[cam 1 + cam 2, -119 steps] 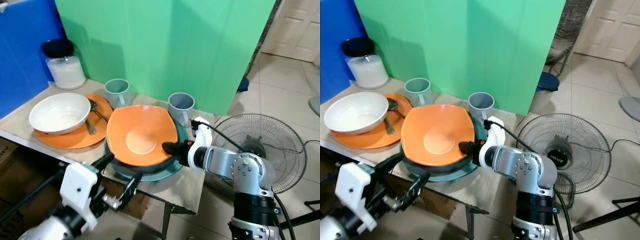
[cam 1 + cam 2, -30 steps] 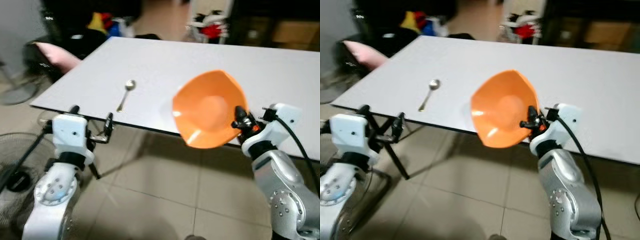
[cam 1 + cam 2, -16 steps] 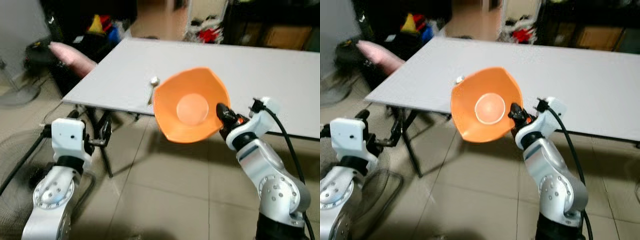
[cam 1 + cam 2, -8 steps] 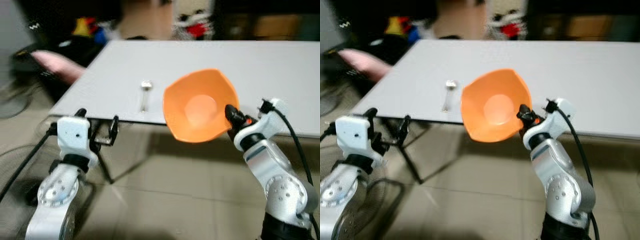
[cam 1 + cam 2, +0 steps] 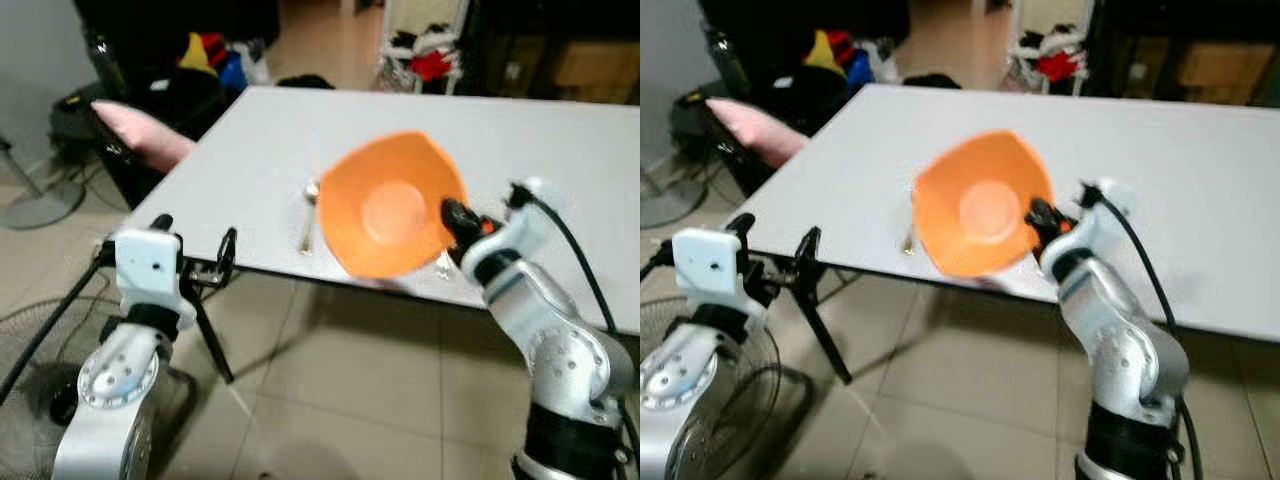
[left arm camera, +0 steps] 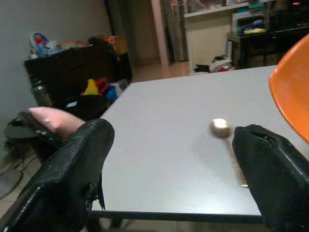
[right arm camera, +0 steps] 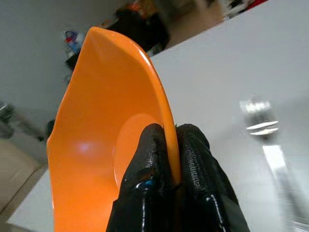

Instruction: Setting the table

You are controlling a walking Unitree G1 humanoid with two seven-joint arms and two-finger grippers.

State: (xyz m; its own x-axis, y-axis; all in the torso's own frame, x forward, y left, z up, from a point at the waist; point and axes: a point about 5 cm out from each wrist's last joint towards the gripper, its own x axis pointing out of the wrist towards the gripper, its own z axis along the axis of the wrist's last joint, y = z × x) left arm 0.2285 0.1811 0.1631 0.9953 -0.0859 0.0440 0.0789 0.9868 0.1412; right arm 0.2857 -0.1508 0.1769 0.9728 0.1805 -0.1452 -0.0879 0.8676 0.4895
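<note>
An orange bowl point(image 5: 392, 208) hangs tilted over the near edge of the white table point(image 5: 560, 150), its hollow facing me. My right gripper point(image 5: 452, 218) is shut on its rim, and the right wrist view shows both black fingers point(image 7: 193, 154) pinching the rim of the bowl point(image 7: 106, 121). A metal spoon point(image 5: 308, 215) lies on the table just left of the bowl, the same spoon point(image 6: 226, 137) that lies ahead of the left gripper. My left gripper point(image 5: 195, 258) is open and empty, raised in front of the table's left corner. A second shiny utensil point(image 7: 263, 133) lies on the table just right of the bowl.
A pink padded thing point(image 5: 140, 128) sits left of the table. A floor fan point(image 5: 30, 205) stands further left on the tiled floor point(image 5: 330, 400). Dark furniture and coloured clutter point(image 5: 215, 55) lie behind the table.
The view has closed in on the table. The bowl, held in front of the table's edge before, now hangs over that edge beside the spoon. The left gripper stays open.
</note>
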